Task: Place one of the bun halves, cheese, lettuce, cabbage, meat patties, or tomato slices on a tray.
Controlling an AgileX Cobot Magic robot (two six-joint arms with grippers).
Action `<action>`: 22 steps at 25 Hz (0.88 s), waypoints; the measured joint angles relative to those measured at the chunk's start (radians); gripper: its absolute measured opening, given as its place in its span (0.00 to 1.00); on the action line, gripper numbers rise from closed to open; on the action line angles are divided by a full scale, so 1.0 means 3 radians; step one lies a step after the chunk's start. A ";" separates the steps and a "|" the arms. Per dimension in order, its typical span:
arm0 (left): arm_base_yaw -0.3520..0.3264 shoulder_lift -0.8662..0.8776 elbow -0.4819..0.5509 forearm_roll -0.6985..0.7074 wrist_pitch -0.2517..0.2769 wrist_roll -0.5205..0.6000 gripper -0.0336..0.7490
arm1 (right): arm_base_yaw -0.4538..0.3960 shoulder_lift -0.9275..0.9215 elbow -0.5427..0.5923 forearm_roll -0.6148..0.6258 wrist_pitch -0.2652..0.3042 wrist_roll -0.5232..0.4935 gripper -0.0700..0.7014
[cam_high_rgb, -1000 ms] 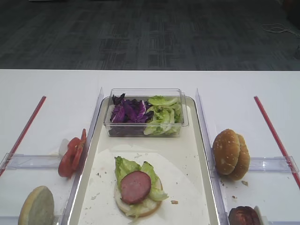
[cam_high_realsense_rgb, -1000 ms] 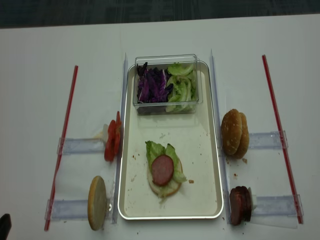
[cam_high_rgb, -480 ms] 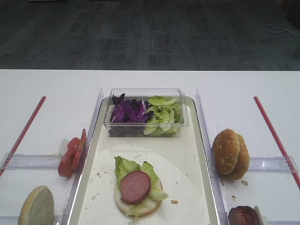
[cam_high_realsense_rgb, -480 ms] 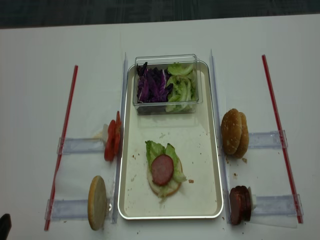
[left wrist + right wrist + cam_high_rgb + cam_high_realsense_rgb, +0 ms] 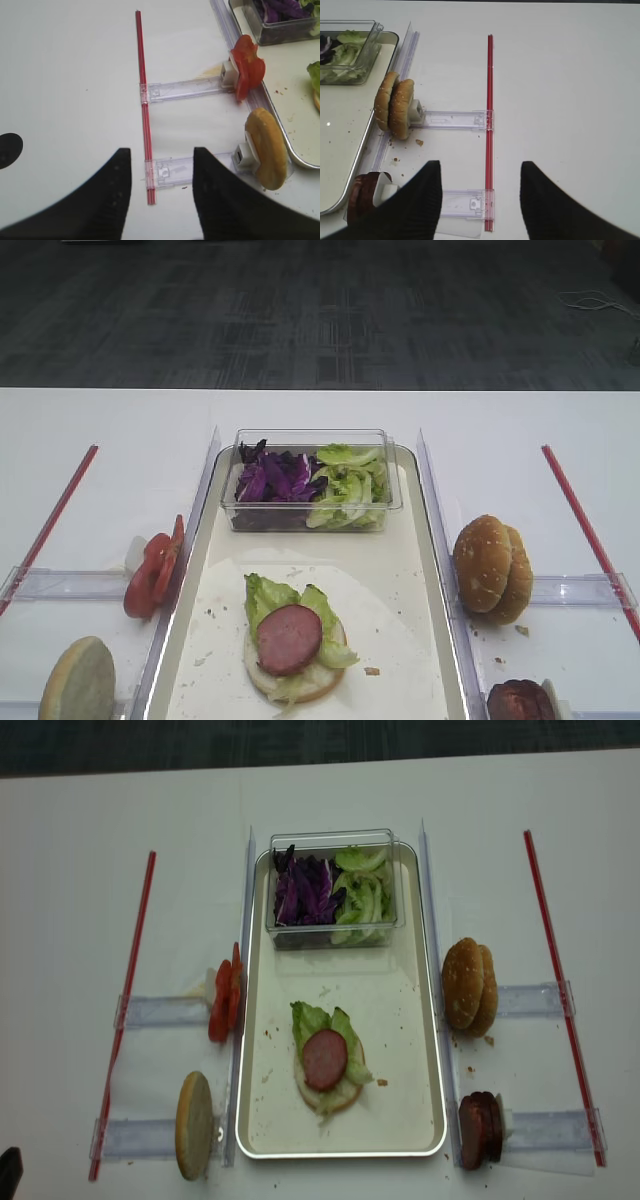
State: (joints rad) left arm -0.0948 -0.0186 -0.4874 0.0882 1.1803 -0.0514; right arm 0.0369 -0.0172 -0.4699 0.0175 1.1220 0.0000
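Note:
The cream tray (image 5: 402, 1020) carries a pale bun half topped with lettuce (image 5: 262, 596) and a meat patty (image 5: 290, 638). At its far end, a clear tub holds purple cabbage (image 5: 274, 480) and more lettuce (image 5: 348, 486). Two bun halves (image 5: 394, 105) stand on edge right of the tray, with meat patties (image 5: 362, 198) nearer the front. Tomato slices (image 5: 246, 66) and another bun half (image 5: 265, 149) stand left of the tray. No cheese shows. My left gripper (image 5: 161, 152) and my right gripper (image 5: 480, 165) are both open over bare table, holding nothing.
Red rods (image 5: 127, 990) (image 5: 555, 970) lie along both sides of the table. Clear plastic holders (image 5: 455, 120) (image 5: 185, 90) run from the rods to the food. Crumbs (image 5: 419, 142) lie near the right buns. The white table ends at a dark floor (image 5: 320, 310).

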 joint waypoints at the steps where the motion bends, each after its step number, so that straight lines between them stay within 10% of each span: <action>1: 0.0000 0.0000 0.0000 0.0000 0.0000 0.0000 0.43 | 0.0000 0.0000 0.0000 0.0000 0.0000 0.0000 0.58; 22: 0.0000 0.0000 0.0000 0.0000 0.0000 0.0000 0.43 | -0.0002 0.0000 0.0000 0.0000 0.0000 0.0000 0.58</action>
State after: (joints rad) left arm -0.0948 -0.0186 -0.4874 0.0882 1.1803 -0.0514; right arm 0.0364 -0.0172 -0.4699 0.0175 1.1220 0.0000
